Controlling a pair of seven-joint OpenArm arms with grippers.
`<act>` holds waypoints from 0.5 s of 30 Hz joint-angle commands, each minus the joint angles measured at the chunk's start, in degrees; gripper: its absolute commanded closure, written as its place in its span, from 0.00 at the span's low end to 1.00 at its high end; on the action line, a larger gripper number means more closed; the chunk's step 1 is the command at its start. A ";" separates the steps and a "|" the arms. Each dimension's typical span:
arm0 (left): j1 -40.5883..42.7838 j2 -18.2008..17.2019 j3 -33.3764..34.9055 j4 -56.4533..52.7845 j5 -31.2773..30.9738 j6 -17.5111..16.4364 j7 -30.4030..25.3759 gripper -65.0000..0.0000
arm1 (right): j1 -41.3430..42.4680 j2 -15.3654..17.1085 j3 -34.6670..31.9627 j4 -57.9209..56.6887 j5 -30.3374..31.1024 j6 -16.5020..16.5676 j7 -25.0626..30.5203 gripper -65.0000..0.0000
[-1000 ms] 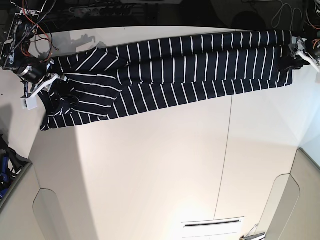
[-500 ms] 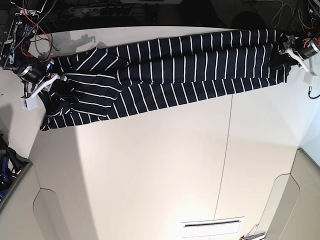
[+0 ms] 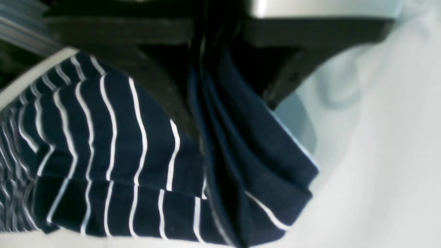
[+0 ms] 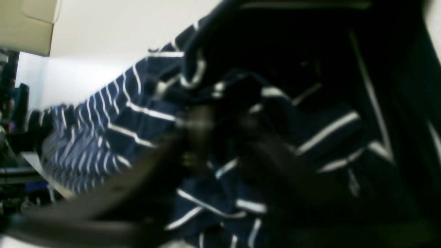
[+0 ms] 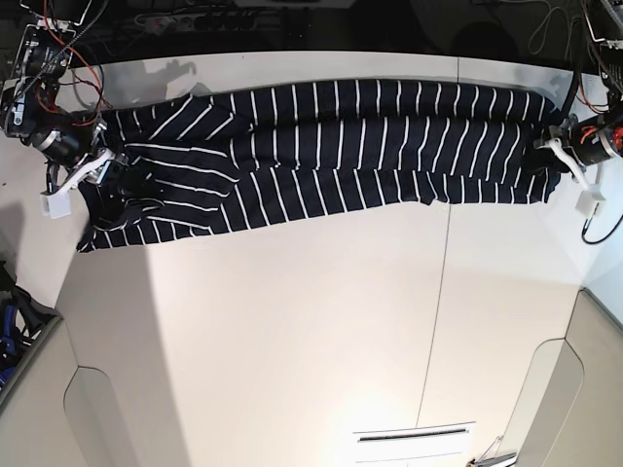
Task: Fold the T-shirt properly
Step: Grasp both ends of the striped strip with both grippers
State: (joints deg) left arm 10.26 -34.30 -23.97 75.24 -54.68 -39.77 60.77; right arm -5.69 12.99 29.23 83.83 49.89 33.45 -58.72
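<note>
Base view: the T-shirt (image 5: 321, 146) lies stretched as a long band across the far part of the white worktop (image 5: 292, 331), one end at the left gripper (image 5: 557, 156) on the view's right and the bunched sleeve end at the right gripper (image 5: 97, 173) on the view's left. Left wrist view: the left gripper (image 3: 206, 51) has its fingers pressed together on a gathered, multi-layered hem of the shirt (image 3: 241, 155), which hangs down from the pinch to the worktop (image 3: 379, 172). Right wrist view: blurred; dark fingers (image 4: 193, 131) sit among crumpled folds of the shirt (image 4: 113, 103), and whether they are apart or clamped on cloth cannot be told. Risks, as a judgement: if the right side has no firm hold, a pull from the left would drag the whole band sideways rather than tension it; the left pinch spans several layers, so an inner layer may slip free and spoil the fold line; the crumpled sleeve end may be folded in as a lump, giving an uneven result.
</note>
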 commanded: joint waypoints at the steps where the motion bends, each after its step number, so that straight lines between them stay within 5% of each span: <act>1: -1.29 -1.95 -0.48 0.57 -0.13 -0.23 -0.76 1.00 | 0.94 0.81 0.28 2.16 1.60 0.46 0.28 0.63; 10: -6.34 -9.62 -0.48 0.57 2.51 1.84 -4.00 1.00 | 0.92 0.79 1.73 15.82 0.09 0.44 -1.05 0.60; 15: -8.48 -10.95 -0.48 1.68 1.70 1.79 -3.06 1.00 | 1.11 0.79 2.43 18.88 -1.07 0.42 -0.90 0.60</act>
State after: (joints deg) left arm 2.50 -43.68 -23.97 75.92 -52.03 -37.78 58.24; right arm -5.34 13.02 31.24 101.67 47.88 33.63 -60.73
